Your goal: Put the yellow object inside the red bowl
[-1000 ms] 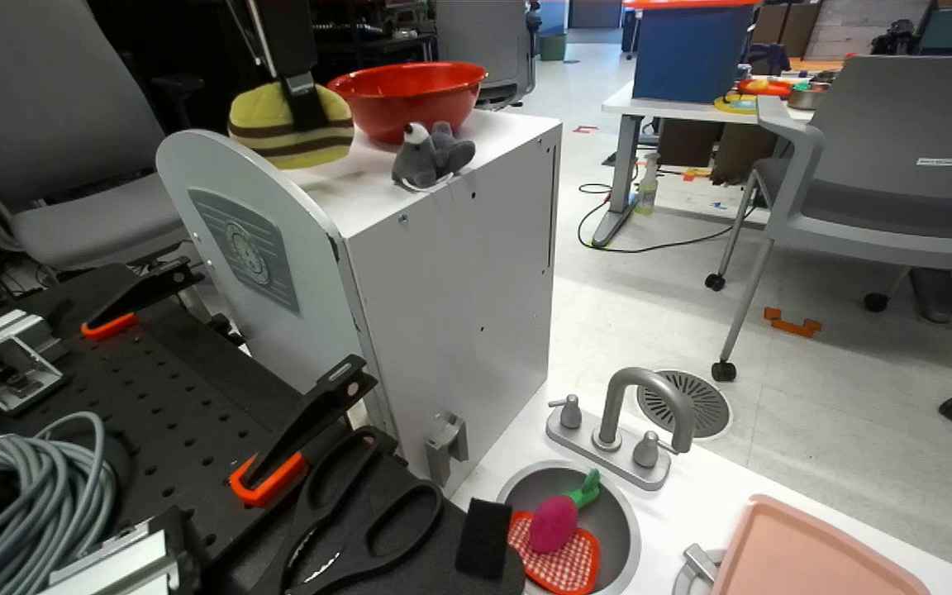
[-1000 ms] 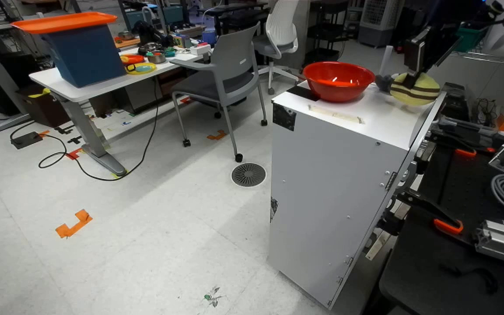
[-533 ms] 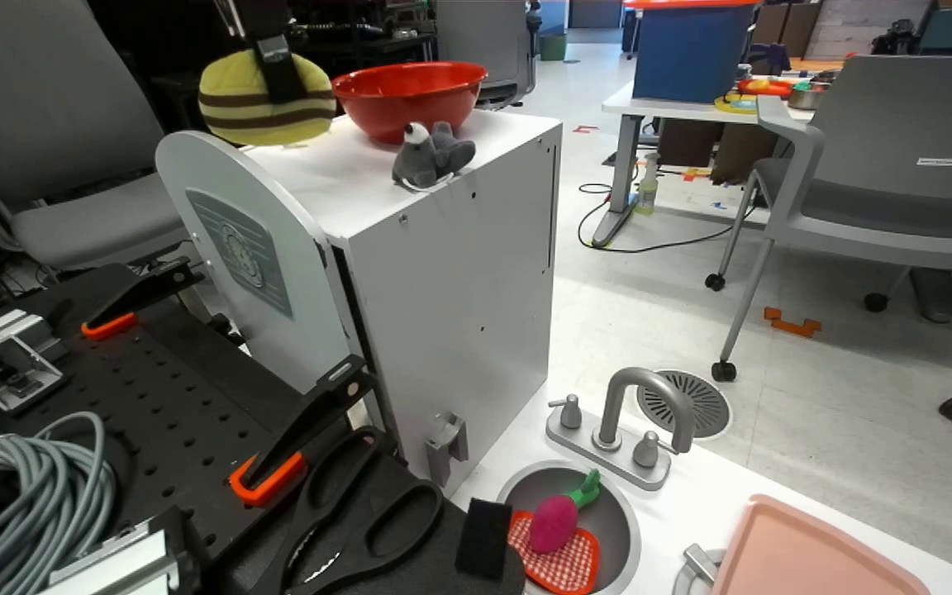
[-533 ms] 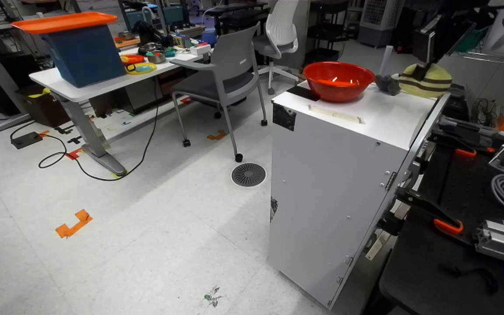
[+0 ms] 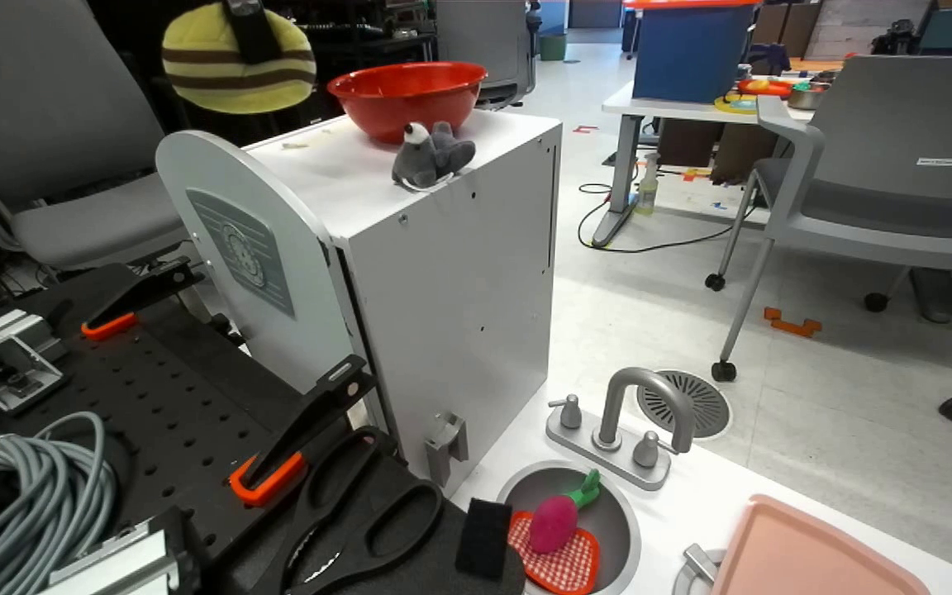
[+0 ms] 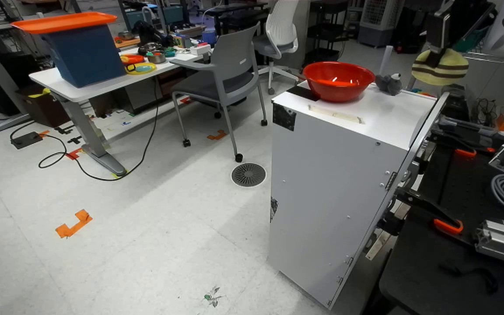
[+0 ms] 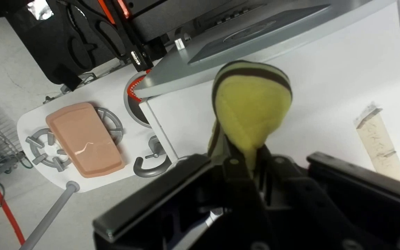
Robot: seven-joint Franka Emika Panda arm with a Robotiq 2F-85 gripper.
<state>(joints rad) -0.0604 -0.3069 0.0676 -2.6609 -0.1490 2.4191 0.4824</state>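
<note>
I'm pinching the yellow object (image 5: 236, 78) in the gripper (image 7: 250, 154), its near end bunching at the grip. Over the last second it's been climbing clear of the white cabinet (image 5: 455, 240); it's now hanging in the air, moving away from the red bowl (image 5: 406, 106) in both exterior views. Bowl is staying put, grey plush (image 5: 422, 161) sitting near it. I'm reading the lift as working, transfer still pending; I'm expecting to need more height for the rim.

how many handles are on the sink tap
2. In an exterior view, one handle stands beside the spout nearer the white cabinet, the other handle nearer the pink tray; none seems hidden.
</note>
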